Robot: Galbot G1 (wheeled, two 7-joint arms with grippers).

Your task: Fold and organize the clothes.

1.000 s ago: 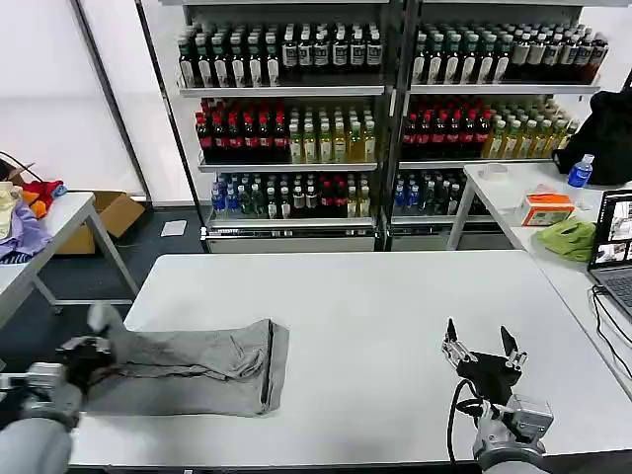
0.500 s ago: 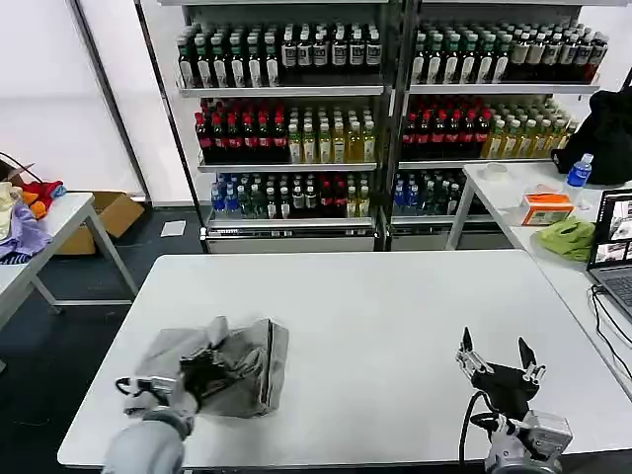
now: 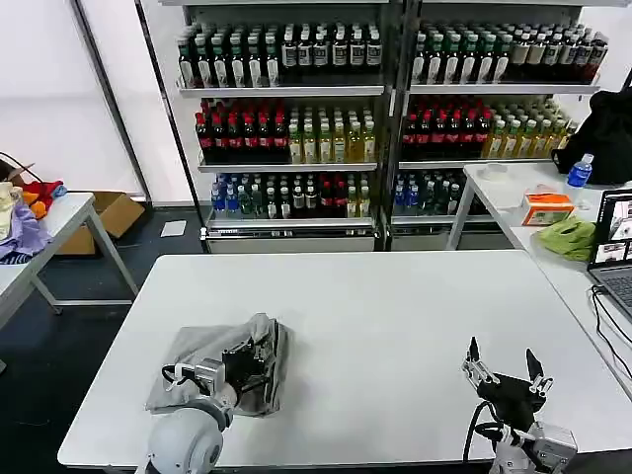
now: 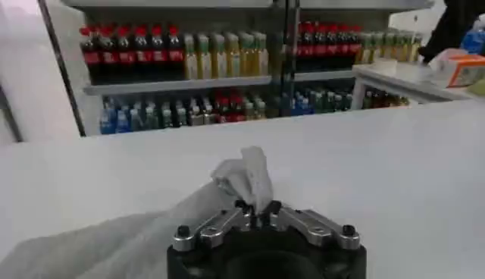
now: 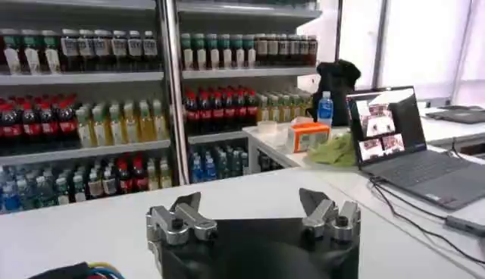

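the left gripper (image 3: 255,357) is pinched tight on a bunched fold of the grey shirt (image 3: 197,363), which lies heaped under and behind it on the bench (image 3: 395,316). its wrist view shows the fingers (image 4: 241,210) meeting on a tuft of cloth (image 4: 244,176) sticking up. the right gripper (image 3: 505,367) hovers well apart over bare bench, fingers (image 5: 186,205) spread wide, holding nothing.

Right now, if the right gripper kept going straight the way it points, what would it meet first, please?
The way looks free: the right gripper, open, points across the bare white table toward the drink shelves. Nothing lies in that line, though depth is unclear.
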